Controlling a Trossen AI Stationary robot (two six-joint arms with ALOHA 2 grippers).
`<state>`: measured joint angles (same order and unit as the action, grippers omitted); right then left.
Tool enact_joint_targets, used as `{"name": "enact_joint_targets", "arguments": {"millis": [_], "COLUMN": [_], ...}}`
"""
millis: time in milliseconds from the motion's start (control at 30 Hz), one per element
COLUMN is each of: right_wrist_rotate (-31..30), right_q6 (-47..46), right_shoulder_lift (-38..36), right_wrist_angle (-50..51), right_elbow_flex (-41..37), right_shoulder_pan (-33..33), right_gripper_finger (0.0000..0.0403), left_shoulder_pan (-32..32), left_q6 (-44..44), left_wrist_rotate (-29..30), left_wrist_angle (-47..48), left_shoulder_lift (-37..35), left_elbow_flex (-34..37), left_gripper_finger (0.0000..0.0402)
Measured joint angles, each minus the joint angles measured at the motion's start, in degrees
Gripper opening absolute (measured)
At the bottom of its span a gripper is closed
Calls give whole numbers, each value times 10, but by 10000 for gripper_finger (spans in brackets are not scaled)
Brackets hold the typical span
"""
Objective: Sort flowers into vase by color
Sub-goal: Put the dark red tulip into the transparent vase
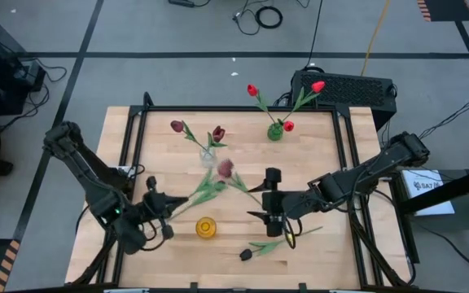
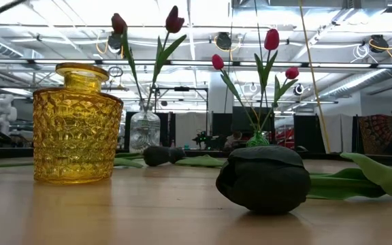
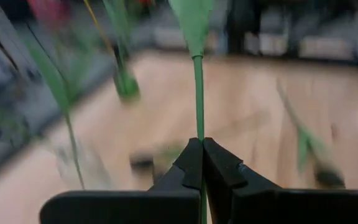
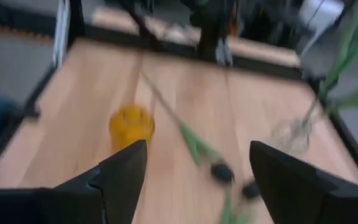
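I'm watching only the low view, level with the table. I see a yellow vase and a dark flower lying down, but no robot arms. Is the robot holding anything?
Observer: Yes. The left hand is shut on the stem of a maroon flower. From above, that flower's head shows beside the clear vase.
Operator: And the other hand?
Observer: The right hand is open and holds nothing. It is over the middle of the table, not far from the yellow vase.
Operator: Where is the dark flower compared with the hands?
Observer: The dark flower lies near the table's front edge, closer to the right hand than to the left hand.
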<state>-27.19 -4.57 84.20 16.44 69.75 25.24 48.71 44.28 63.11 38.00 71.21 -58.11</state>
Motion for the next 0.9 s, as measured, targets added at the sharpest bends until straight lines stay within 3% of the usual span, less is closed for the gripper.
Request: {"name": "enact_joint_targets", "arguments": {"millis": [133, 233, 433, 700, 900], "right_wrist_rotate": [2, 3, 89, 111, 111], "right_q6": [58, 73, 54, 66, 67], "right_shoulder_lift": [5, 21, 65, 114, 123], "right_wrist_angle": [-210, -367, -572, -651, -677], "right_elbow_flex": [-65, -116, -152, -152, -152], "right_shoulder_pan": [-15, -33, -66, -71, -72], "right_gripper_finger": [276, 276, 276, 276, 276], "left_shoulder_pan": [-3, -25, -103, -179, -210], "left_q6": [-191, -316, -449, -554, -552], "left_wrist_rotate": [106, 116, -45, -226, -284], "left_wrist_angle": [-164, -286, -471, -657, -706], "left_shoulder_lift": [-19, -20, 0, 52, 94], "left_elbow_flex": [-1, -1, -1, -1, -1], "left_gripper_finger": [4, 4, 4, 4, 4]}}
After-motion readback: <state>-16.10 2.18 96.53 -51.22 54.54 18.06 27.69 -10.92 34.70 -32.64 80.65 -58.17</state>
